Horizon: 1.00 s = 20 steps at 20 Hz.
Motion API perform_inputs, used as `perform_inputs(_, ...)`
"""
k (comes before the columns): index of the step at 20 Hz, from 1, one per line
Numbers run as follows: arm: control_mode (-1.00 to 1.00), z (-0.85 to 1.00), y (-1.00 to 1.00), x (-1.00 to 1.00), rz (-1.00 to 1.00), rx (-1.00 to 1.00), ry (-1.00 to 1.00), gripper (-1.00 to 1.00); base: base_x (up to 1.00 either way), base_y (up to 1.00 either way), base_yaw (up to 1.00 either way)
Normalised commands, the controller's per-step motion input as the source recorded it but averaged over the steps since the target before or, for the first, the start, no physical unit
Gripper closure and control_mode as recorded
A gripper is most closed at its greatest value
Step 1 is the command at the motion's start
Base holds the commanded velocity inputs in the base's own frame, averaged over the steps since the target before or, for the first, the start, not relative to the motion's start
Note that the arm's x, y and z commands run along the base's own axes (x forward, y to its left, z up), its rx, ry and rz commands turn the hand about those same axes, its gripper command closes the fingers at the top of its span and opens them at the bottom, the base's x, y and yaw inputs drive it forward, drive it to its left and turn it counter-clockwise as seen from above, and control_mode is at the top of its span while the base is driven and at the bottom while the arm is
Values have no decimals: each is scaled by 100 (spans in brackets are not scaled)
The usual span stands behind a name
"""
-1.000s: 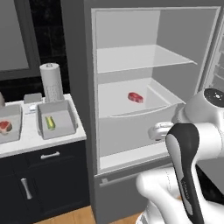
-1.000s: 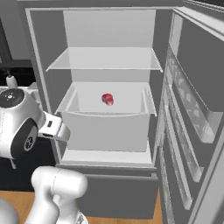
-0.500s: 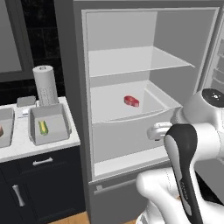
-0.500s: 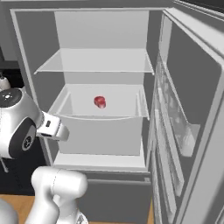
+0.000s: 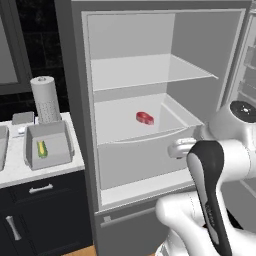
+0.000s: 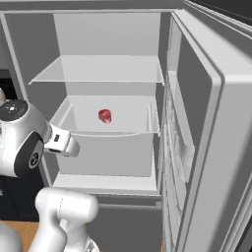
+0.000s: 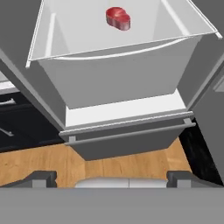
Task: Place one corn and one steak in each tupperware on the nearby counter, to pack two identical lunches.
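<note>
Inside open fridge (image 6: 206, 98), steak (image 5: 145, 117) in drawer (image 7: 118, 74), corn (image 5: 42, 148) in tupperware (image 5: 50, 135)

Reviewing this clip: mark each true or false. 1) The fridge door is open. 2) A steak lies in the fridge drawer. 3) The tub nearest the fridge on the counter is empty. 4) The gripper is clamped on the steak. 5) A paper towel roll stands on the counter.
1) The fridge door is open. True.
2) A steak lies in the fridge drawer. True; the hand view shows it there too.
3) The tub nearest the fridge on the counter is empty. False: it holds a corn.
4) The gripper is clamped on the steak. False: it is open and well short of the steak, with floor showing between its tips.
5) A paper towel roll stands on the counter. True, upright behind the tub.
</note>
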Motion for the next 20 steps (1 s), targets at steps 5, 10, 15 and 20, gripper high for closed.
perform_inputs(5,-100,-30,0,76,0,0,-20,-100,0,0,0)
perform_inputs(10,-100,-33,-5,96,0,0,-7,-100,0,0,0)
perform_inputs(15,-100,-8,-10,79,1,0,-1,-100,0,0,0)
perform_inputs(20,-100,1,-17,49,7,0,0,-100,0,0,0)
